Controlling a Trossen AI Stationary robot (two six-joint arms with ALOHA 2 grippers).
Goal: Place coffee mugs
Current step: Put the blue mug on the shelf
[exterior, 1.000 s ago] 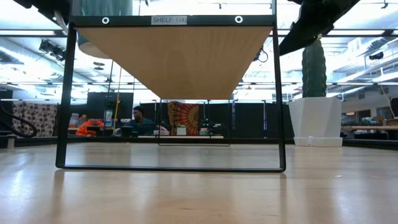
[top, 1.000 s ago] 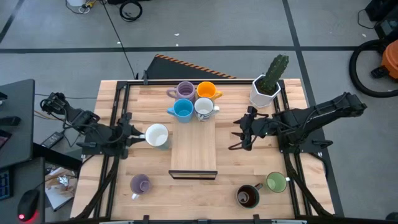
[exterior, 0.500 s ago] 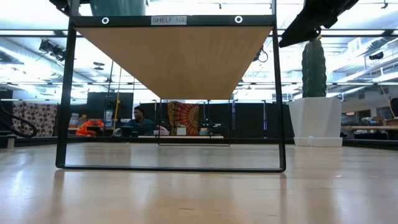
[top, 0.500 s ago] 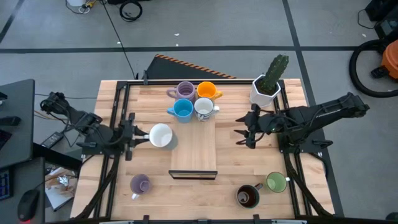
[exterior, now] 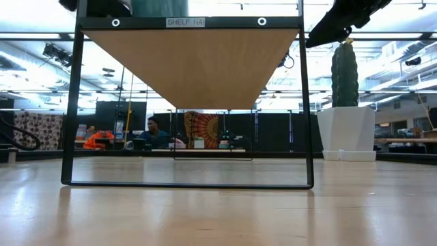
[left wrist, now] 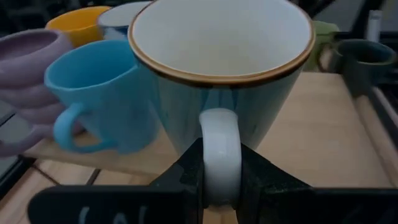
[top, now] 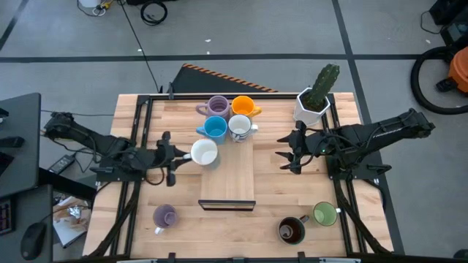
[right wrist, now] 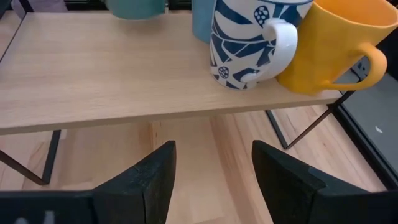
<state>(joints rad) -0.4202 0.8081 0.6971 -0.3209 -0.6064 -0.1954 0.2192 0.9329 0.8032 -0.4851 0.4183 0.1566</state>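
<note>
My left gripper is shut on a white mug with a pale teal outside, which sits upright at the left edge of the wooden shelf. At the shelf's far end stand a lilac mug, an orange mug, a blue mug and a patterned white mug. Another lilac mug, a dark brown mug and a green mug stand on the table. My right gripper hangs open and empty to the right of the shelf. My left gripper pinches the white mug's handle between its two fingers, coming in level from the table's left. The mug stays upright, mouth up, clear of the table at shelf height. The fingers hide whether its bottom touches the shelf top.
A white pot with a green cactus stands near the table's far right corner, just beyond my right arm. The shelf's black frame stands on the table, and the shelf's near half is bare wood.
My left gripper has moved toward the table's right and carried the white mug, still upright, from beside the shelf to the shelf's left edge, closer to the blue mug.
</note>
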